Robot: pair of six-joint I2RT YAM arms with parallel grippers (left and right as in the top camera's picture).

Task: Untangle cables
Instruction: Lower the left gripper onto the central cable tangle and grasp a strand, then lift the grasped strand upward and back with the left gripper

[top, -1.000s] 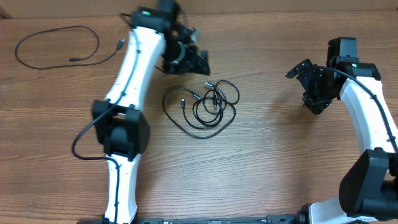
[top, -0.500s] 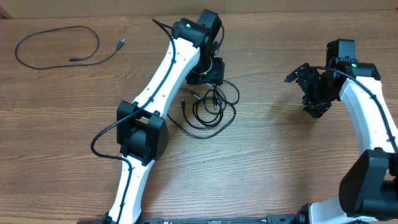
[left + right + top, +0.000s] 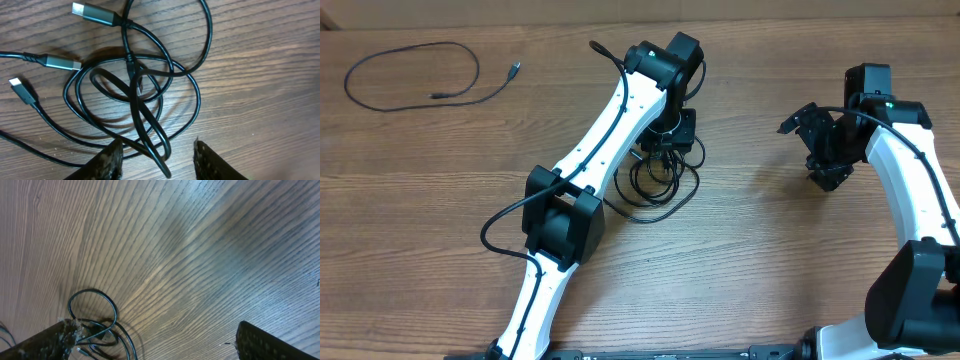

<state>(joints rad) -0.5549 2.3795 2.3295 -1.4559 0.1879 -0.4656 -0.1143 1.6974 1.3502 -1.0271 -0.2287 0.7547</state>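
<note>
Cables (image 3: pixel 131 70) directly beneath left gripper (image 3: pixel 157 159)

Black cables (image 3: pixel 134 100) on brown wood-grain table (image 3: pixel 250 75).

glossy cables (image 3: pixel 133 100), matt wooden table (image 3: pixel 260 75)

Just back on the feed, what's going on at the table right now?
The left tool is low over the knot of cables mid-table, with its fingers apart on either side of one loop and nothing clamped yet. The right tool hangs open off to the right, away from the knot. A lone cable lies by itself at the far left of the table. The knot is not yet undone.
</note>
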